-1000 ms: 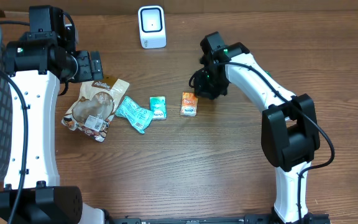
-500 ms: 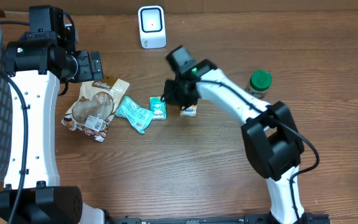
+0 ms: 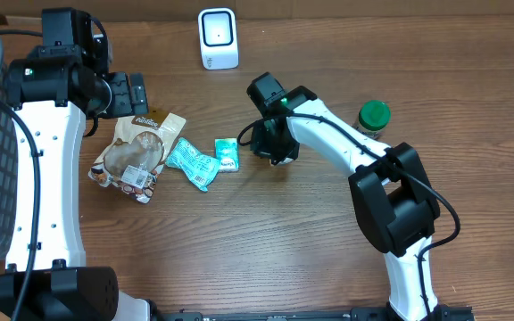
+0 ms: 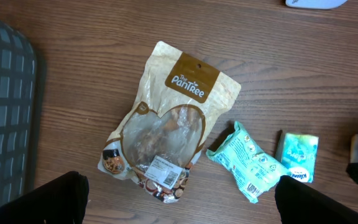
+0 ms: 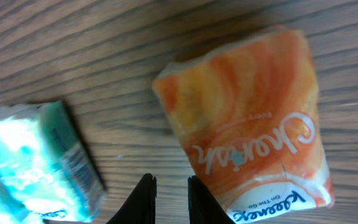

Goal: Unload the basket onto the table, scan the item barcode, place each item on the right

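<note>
The right arm has swung in leftward since a second ago, uncovering a green-lidded jar (image 3: 373, 116) beside its forearm. The right gripper (image 5: 168, 200) now sits low over the orange tissue pack (image 5: 247, 124), which it hides from overhead. The pack lies flat on the wood-grain table (image 3: 471, 223), just right of the teal tissue pack (image 5: 30, 162). In the wrist view, its long axis runs top to bottom with a slight lean, and the script lettering reads across the width. The wrapper is soft, glossy film, a rounded rectangle with orange-and-white swirls. The right claw's fingers are drawn almost together with only a sliver of bare wood between them. They pinch nothing and stand at the pack's lower left edge. Over on the other side, the left gripper (image 4: 182, 183) hasn't budged, spread wide above the crinkly tan snack pouch (image 4: 166, 130). The white scanner (image 3: 218, 37) stands at the far edge.
</note>
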`<action>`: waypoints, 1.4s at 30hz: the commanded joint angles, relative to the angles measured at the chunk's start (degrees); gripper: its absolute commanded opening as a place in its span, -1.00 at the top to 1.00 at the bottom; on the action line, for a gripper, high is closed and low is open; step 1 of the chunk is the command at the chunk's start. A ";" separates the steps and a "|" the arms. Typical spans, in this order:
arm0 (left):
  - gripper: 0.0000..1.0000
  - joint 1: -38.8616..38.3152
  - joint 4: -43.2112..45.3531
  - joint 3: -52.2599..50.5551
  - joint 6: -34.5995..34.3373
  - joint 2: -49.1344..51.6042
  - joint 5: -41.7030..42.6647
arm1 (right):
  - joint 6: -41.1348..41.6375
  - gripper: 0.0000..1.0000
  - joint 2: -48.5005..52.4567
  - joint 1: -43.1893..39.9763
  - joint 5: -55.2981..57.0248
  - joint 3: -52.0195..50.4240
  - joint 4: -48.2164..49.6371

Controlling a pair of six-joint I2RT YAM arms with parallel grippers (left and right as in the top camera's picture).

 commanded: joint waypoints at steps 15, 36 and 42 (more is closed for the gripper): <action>-0.99 0.09 0.07 0.68 -0.59 -0.74 0.26 | -19.82 0.41 -6.21 -11.50 -5.51 19.89 -20.37; -0.99 0.09 0.04 0.68 -0.59 -0.74 0.26 | -17.27 0.58 -5.38 -14.01 -0.44 -1.62 -3.54; -0.99 0.09 0.04 0.68 -0.59 -0.74 0.26 | -16.35 0.57 -5.31 -14.01 -0.24 -5.11 0.22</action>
